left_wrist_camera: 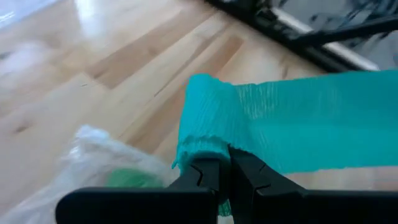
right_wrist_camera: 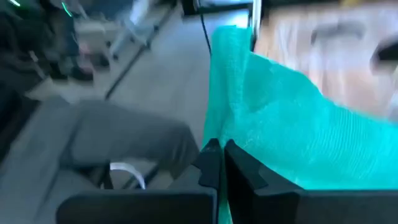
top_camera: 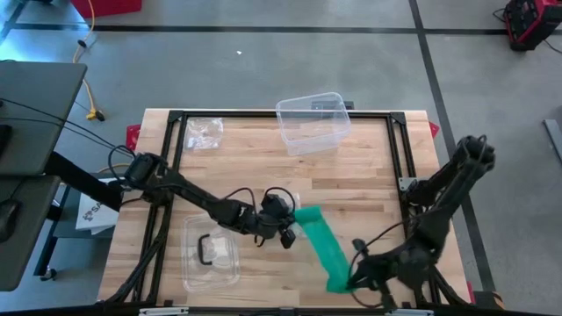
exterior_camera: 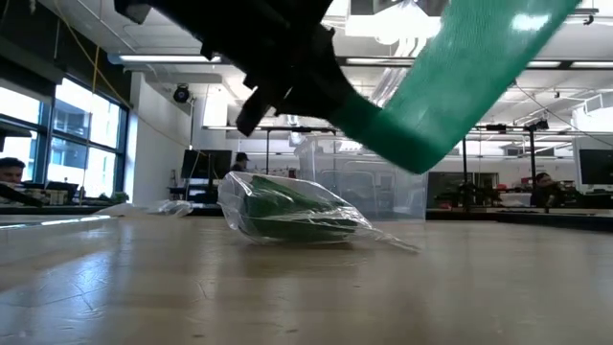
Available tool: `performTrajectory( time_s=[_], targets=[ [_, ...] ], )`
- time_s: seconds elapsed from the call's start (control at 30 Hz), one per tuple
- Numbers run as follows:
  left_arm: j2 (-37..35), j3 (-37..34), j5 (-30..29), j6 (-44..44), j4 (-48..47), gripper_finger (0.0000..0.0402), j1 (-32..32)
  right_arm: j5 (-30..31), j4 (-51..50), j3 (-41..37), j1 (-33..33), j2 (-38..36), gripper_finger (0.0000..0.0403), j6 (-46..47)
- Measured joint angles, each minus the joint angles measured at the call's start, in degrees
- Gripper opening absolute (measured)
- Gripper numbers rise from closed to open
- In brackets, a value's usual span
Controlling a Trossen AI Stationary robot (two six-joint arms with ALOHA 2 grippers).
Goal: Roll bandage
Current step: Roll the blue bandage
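A: Item one: green bandage [top_camera: 320, 246], stretched above the table [top_camera: 369, 175] between left gripper [top_camera: 292, 219] and right gripper [top_camera: 344, 283], each clamped shut on an end.

B: Surroundings: clear tub [top_camera: 313, 122] far side; crumpled wrapper [top_camera: 204, 132]; plastic bag [exterior_camera: 292, 211] (green contents, indistinct) beneath the left arm.

Crinkled green cloth bandage [top_camera: 321, 246]; smooth pale wood table [top_camera: 369, 175]; clear plastic tub [top_camera: 313, 122].
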Motion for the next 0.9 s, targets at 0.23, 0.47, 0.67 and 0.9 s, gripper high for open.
performTrajectory(
  time_s=[0.23, 0.47, 0.67, 0.9],
  targets=[
    [4.31, -1.05, -1.08, 9.94, 29.10, 0.0005, -1.39, 3.55, -7.84, 6.83, 0.67, -3.73, 0.0001, -4.91],
    [4.34, -1.00, -2.25, 20.30, 54.46, 0.0005, -0.59, -0.61, -14.09, 6.83, 2.06, 1.87, 0.0000, 1.09],
    [4.34, -1.00, 1.61, 19.58, 64.78, 0.0005, 1.50, -6.17, -12.23, 6.83, 3.08, 8.38, 0.0000, 3.44],
    [4.38, -1.02, 10.18, 15.79, 75.67, 0.0005, 2.03, -6.44, -18.22, 6.83, 3.74, 12.36, 0.0000, 2.42]
  ],
)
